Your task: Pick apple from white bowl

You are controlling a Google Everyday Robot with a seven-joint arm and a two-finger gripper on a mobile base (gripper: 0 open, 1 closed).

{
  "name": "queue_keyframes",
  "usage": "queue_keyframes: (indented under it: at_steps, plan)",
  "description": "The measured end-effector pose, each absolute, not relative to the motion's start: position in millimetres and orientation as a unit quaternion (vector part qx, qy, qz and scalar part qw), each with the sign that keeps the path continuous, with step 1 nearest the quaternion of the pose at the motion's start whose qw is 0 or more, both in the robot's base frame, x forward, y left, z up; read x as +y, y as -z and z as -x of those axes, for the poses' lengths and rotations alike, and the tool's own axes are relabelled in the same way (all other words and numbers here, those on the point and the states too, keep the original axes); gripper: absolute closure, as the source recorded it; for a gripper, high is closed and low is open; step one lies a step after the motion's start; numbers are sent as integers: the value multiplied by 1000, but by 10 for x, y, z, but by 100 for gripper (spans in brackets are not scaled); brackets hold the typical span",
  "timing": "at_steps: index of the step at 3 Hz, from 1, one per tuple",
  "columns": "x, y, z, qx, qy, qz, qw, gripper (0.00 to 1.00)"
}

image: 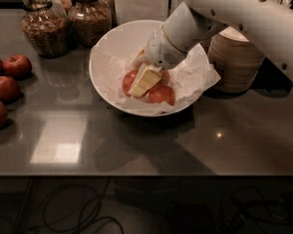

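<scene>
The white bowl stands at the middle back of the dark counter, lined with crumpled white paper. Red-orange apples lie in it, showing on both sides of the gripper. My gripper reaches down into the bowl from the upper right and holds one apple between its fingers, covering its middle. The white arm hides the far side of the held apple and the bowl's back right rim.
Several darker red apples lie on the counter at the left edge. Two glass jars stand behind the bowl at the back left. A stack of cream disposable bowls stands just to the right of the white bowl.
</scene>
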State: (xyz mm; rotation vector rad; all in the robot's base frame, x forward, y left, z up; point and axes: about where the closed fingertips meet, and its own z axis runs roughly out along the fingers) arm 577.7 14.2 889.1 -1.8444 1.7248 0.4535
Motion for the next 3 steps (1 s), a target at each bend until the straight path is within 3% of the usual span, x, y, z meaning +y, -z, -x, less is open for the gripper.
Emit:
queue_keyframes:
  at_steps: [3]
  plan:
    - [-185, -10110, -5615, 602, -133, 693, 373, 100]
